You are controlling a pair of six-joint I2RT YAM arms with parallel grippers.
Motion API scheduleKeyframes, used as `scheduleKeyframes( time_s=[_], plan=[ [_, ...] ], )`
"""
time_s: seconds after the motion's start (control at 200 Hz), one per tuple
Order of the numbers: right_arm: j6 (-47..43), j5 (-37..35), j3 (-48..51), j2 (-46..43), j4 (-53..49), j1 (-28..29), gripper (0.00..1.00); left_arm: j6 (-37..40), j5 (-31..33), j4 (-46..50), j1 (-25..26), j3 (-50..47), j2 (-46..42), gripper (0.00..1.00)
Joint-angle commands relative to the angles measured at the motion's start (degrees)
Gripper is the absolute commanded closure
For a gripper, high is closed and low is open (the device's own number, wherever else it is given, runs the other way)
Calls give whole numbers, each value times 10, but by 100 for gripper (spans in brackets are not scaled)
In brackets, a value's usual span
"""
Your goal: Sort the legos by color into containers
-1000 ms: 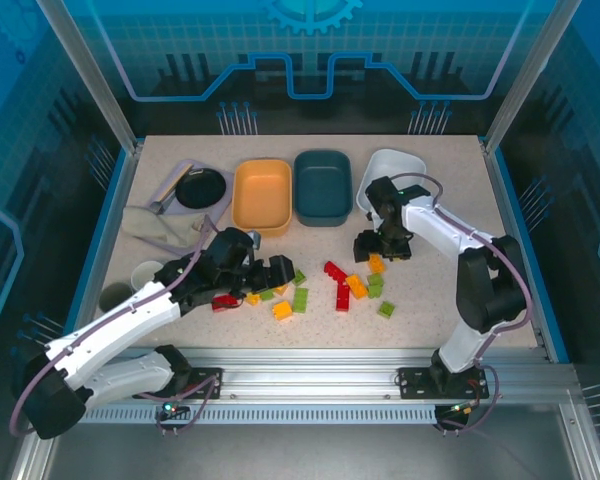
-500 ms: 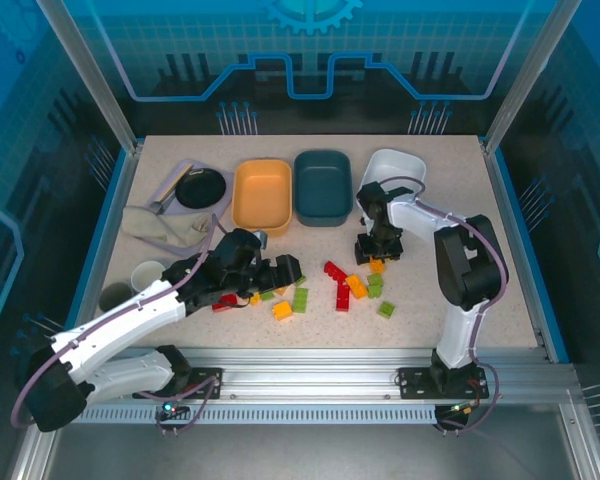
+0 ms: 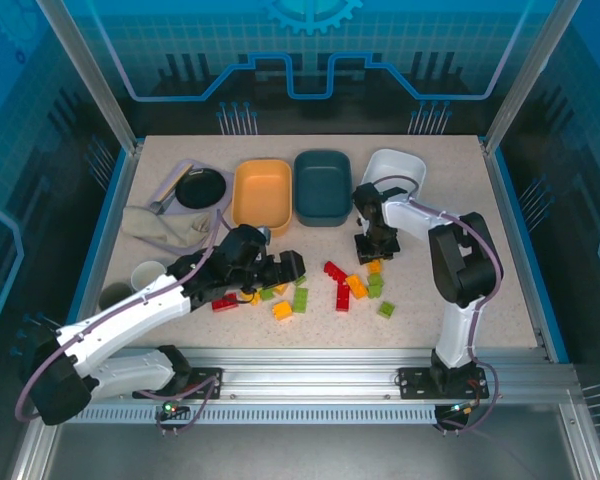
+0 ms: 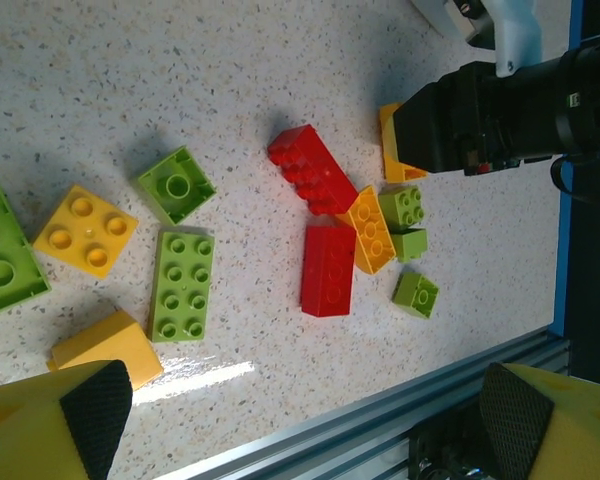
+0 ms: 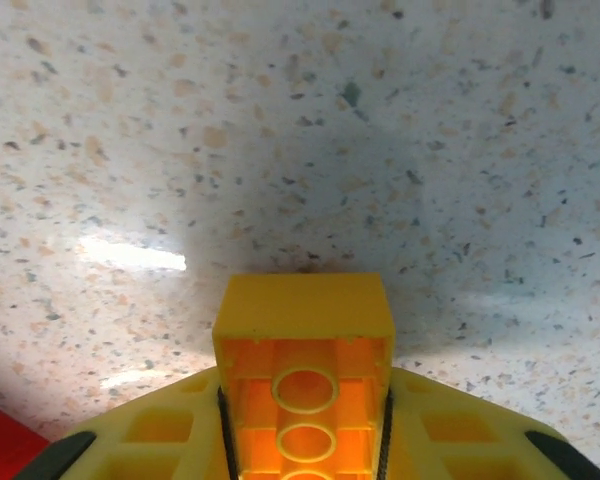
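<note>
Barely begun: right gripper (image 5: 302, 400) clenched on yellow brick (image 5: 302, 330), left gripper (image 3: 288, 267) released; other bricks (image 4: 328, 268) loose beneath, tubs (image 3: 238, 200) seemingly empty.

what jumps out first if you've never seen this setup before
The loose red, green and yellow-orange plastic bricks scattered mid-table catch the eye first. The right gripper is shut on one yellow-orange brick at the scatter's far edge. Behind them stand an orange tub, a dark teal tub and a white tub.

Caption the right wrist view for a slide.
Right gripper closed on a yellow-orange brick, hollow underside facing the camera, speckled table beyond.
</note>
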State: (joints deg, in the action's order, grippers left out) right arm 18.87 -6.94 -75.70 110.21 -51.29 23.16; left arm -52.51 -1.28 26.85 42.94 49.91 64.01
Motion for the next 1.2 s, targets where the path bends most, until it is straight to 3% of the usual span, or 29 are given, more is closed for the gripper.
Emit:
scheduleKeyframes(
  time_s=[0.0,0.215,0.44,0.625,0.98,1.11,1.19],
  plan=[
    [16,-21,-41,-42,-28,39,71,10,30,31,2,48,8,6],
    [51,5,-204,-22,-63,65,71,18,-26,58,-82,130,48,6],
    [67,22,-456,153,-123,59,71,38,-76,67,-171,213,130,6],
    [95,39,-629,296,-165,34,70,52,-98,65,-207,255,197,6],
    [102,104,-721,409,-173,0,62,56,-113,74,-236,261,255,7],
    [90,112,-724,397,-157,4,48,54,-112,78,-236,249,252,7],
    [86,113,-735,385,-156,7,44,56,-113,82,-235,241,248,9]
  ],
)
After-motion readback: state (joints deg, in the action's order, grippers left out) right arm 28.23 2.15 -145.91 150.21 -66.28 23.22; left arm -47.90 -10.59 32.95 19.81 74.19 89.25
